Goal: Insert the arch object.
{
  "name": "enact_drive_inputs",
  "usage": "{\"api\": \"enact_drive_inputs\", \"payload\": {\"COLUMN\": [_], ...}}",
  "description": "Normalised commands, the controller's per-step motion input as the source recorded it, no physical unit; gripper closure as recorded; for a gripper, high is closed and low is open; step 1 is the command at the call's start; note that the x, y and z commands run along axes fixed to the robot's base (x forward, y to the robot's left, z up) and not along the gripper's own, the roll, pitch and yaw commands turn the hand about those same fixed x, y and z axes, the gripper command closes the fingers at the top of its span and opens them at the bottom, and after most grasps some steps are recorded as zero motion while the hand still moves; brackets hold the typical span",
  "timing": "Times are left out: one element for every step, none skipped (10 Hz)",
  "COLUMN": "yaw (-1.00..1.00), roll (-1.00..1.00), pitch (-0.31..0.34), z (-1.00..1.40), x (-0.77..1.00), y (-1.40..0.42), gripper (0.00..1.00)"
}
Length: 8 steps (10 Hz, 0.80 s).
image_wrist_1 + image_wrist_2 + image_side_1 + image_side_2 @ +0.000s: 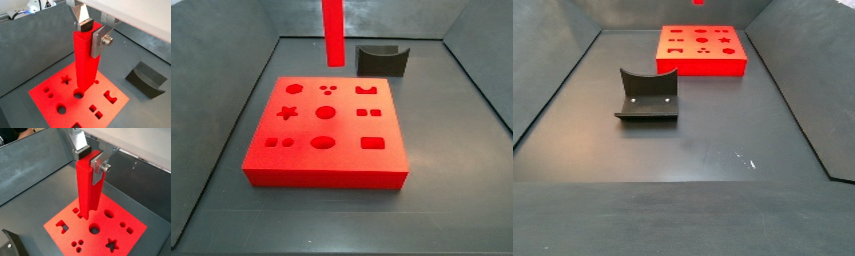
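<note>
Gripper (90, 35) is up over the red board (385, 165), clamped on the top end of a tall red bar. I take that bar as the arch object (85, 60). In a wrist view (89, 188) it seems to have a groove down its length, matching the arch-profile hole (372, 89), but the views are poor, so I'm not certain. The jaws are only as far apart as the bar is thick, with one silver finger (100, 42) flat on its side face and nothing else between them. The bar hangs upright, its lower end well above the board and off to one side of the arch hole. The tip doesn't touch the board. Handling guess: rigid printed plastic, light, not fragile, with smooth faces that could slip. It's long, so a grip at the top gives the tip a lot of leverage, and any contact at the hole edge may tilt it in the pads. The flat side faces are the right place to hold it, as it is held here. The dark fixture (647, 95) sits on the floor well apart from the board, untouched.
</note>
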Motion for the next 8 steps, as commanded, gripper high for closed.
{"api": "enact_drive_inputs", "payload": {"yaw": [0.0, 0.0, -0.4, -0.54, -0.55, -0.55, -0.58, -0.68], "roll": [-0.01, 0.0, 0.0, -0.05, -0.08, -0.06, 0.0, 0.0], "pitch": [0.0, 0.0, 0.099, 0.084, 0.024, 0.006, 0.004, 0.0], "z": [0.0, 0.0, 0.0, 0.0, 0.0, -0.08, -0.22, -0.38], "x": [0.0, 0.01, 0.44, 0.56, 0.64, 0.66, 0.64, 0.54], "y": [0.0, -0.03, 0.13, 0.32, 0.29, 0.31, 0.34, 0.28], "gripper": [1.0, 1.0, 1.0, 1.0, 1.0, 1.0, 1.0, 1.0]}}
